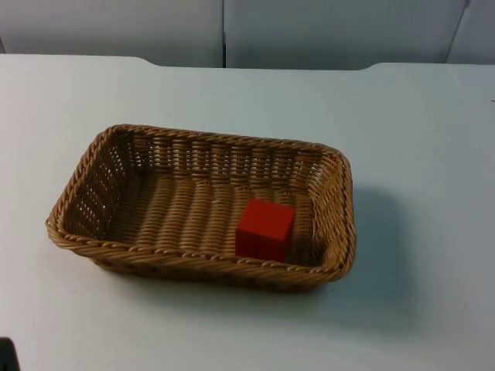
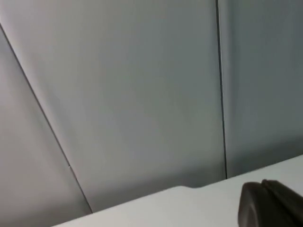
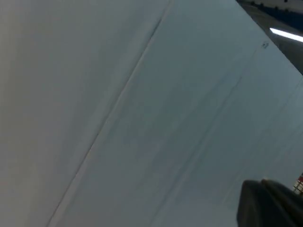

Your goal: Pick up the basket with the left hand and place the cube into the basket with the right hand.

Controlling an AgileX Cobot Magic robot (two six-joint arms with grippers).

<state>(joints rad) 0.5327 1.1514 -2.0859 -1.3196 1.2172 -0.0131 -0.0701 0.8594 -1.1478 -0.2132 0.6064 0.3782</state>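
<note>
Basket: a woven wicker basket (image 1: 203, 205), rectangular and shallow, sits flat on the white table (image 1: 418, 154) near the middle, nothing holding it.
Cube: a red cube (image 1: 265, 229) already lies inside the basket, on its floor close to the near-right corner, just beside the right wall.
Left gripper: the left gripper (image 2: 272, 203) points at the grey partition wall (image 2: 142, 94) above the table's far edge, well away from the basket; I cannot tell how wide it stands or whether it carries anything.
Right gripper: the right gripper (image 3: 270, 204) faces the same wall, also away from the work; its opening cannot be judged either.
Handling, basket: likely light and fairly stiff, with a rough weave that should not slip; the braided rim on the left short wall looks the best place to pinch.
Handling, cube: looks rigid, with flat sides that suit a two-finger pinch across opposite faces.
Progress: the cube seems placed; the arms appear pulled back.
</note>
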